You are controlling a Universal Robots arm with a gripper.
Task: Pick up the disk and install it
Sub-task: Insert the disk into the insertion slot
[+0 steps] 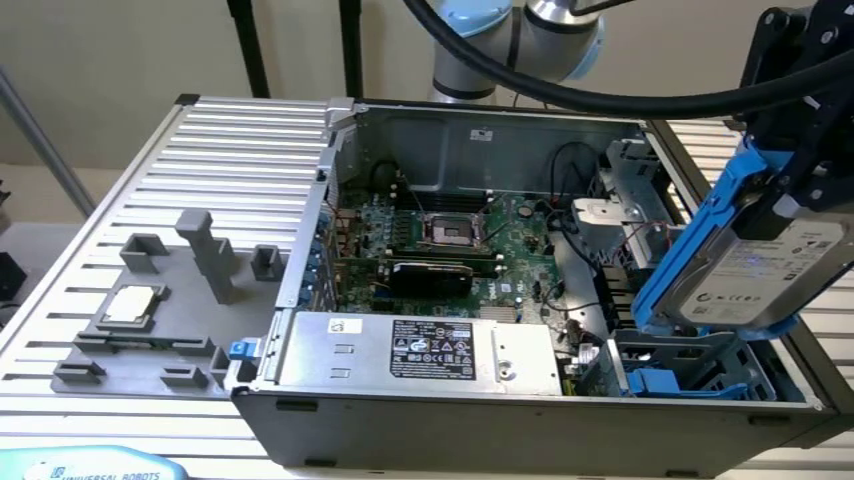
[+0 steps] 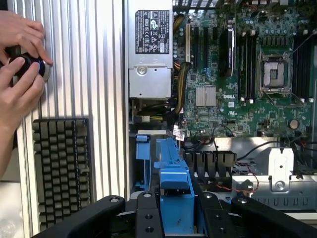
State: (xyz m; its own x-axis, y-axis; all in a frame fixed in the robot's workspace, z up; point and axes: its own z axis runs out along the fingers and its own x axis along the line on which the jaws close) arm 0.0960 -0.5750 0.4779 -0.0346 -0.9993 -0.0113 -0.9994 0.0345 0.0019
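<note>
Your gripper [image 1: 805,190] has its 2 fingers partly closed on the disk [image 1: 754,265], clamping it near its upper end. The drive hangs tilted and clear of everything, with its label toward the exterior camera. It sits high at the exterior view's right, above the open computer case [image 1: 441,420]. It is roughly over the blue drive bay [image 1: 674,382] in the case's near corner and does not touch it. In the wrist view the blue carrier frame [image 2: 173,188] runs out between the black fingers [image 2: 89,218] toward the bay.

Watch for 3 things, as I judge it:
- **Slip or swing:** the grip seems to bear on the plastic frame, which can flex, so a sharp move may let the drive swing or slip.
- **Jam:** tilted as it is, 1 corner could catch the bay's rim or rail.
- **Pinched wires:** loose wires [image 2: 237,187] lie near the bay and could get trapped.

A person's hands [image 2: 20,64] work a control beside the keyboard [image 2: 62,168], well apart from the case.
</note>
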